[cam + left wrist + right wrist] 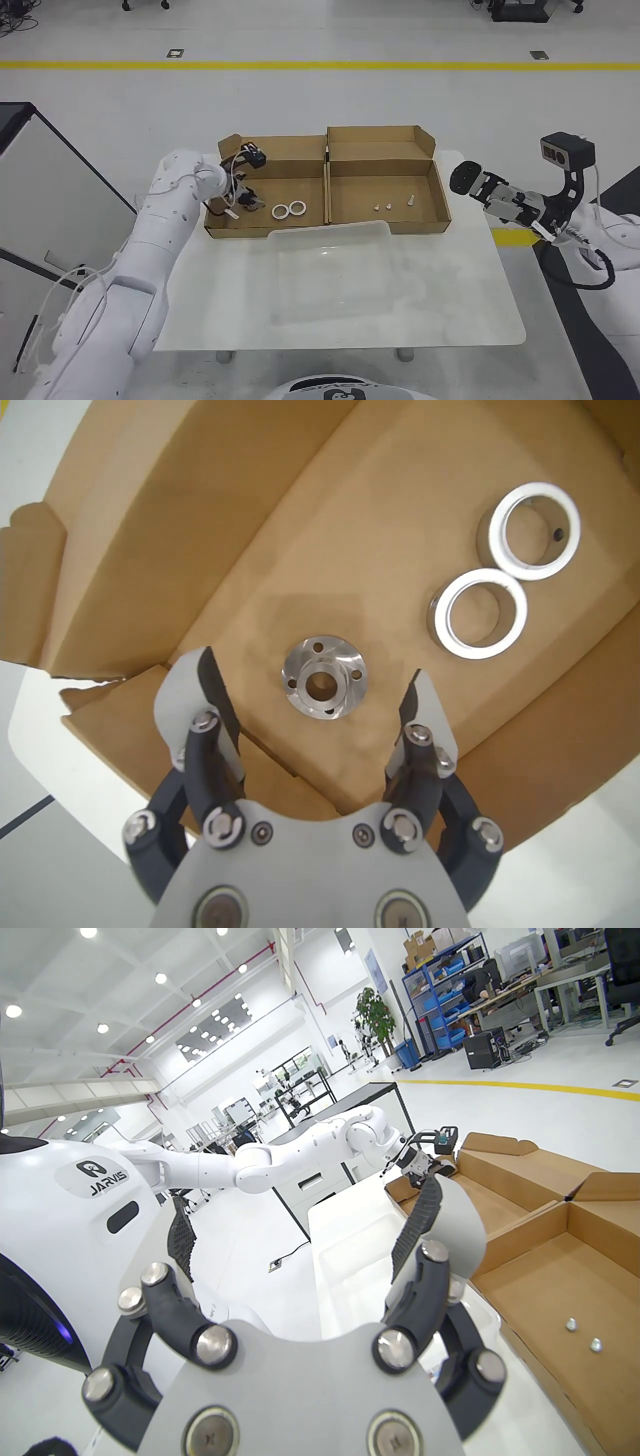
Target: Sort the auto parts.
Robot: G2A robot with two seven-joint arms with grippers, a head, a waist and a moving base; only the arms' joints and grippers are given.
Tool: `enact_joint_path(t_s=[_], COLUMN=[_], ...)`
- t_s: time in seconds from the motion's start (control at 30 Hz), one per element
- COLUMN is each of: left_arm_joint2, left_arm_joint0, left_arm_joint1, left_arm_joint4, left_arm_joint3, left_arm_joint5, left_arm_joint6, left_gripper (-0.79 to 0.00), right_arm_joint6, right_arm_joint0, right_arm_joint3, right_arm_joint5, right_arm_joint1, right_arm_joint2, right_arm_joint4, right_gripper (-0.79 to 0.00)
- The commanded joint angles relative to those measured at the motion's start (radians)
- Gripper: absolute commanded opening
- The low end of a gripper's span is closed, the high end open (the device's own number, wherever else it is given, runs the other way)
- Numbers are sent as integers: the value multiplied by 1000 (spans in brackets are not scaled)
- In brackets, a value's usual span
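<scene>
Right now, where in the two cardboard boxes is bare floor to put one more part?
Right box: bare floor between the three small fasteners and the left box. Left box: a bare strip along the far wall, behind the two metal rings. Crowded around the flange, under the open left gripper.

A brand mark (pixel 102 1176), a dark logo over one word in capitals, stands on white casing in the right wrist view; it is not read off here; a blue poster (pixel 372 968) on a far pillar in the same view is too small to read; in the top view a yellow floor line (pixel 320 65) runs at 12 o'clock from the table (pixel 450 300); nothing can be read on the boxes (pixel 280 150).
</scene>
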Motion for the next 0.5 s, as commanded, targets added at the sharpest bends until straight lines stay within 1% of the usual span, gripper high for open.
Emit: enact_joint_path(t_s=[0.0,0.17,0.23,0.3,0.37,0.47], left_arm_joint2=[-22,-117,-160,-199,-230,-277], left_arm_joint0=[11,93,143,196,262,367], left_arm_joint1=[8,34,49,66,84,113], left_arm_joint4=[-35,-277,-389,-473,-550,-675], left_arm_joint3=[-35,-147,-213,-300,-410,-585], left_arm_joint5=[-11,-165,-224,-256,-261,-230], left_arm_joint6=[-4,4,-5,-37,-61,-92], left_gripper=[0,0,0,0,0,0], right_arm_joint6=[0,0,0,0,0,0], right_arm_joint0=[0,0,0,0,0,0], right_arm_joint3=[0,0,0,0,0,0], right_arm_joint5=[0,0,0,0,0,0], right_arm_joint1=[0,0,0,0,0,0], right_arm_joint2=[0,0,0,0,0,0], right_arm_joint4=[0,0,0,0,0,0], right_gripper=[0,0,0,0,0,0])
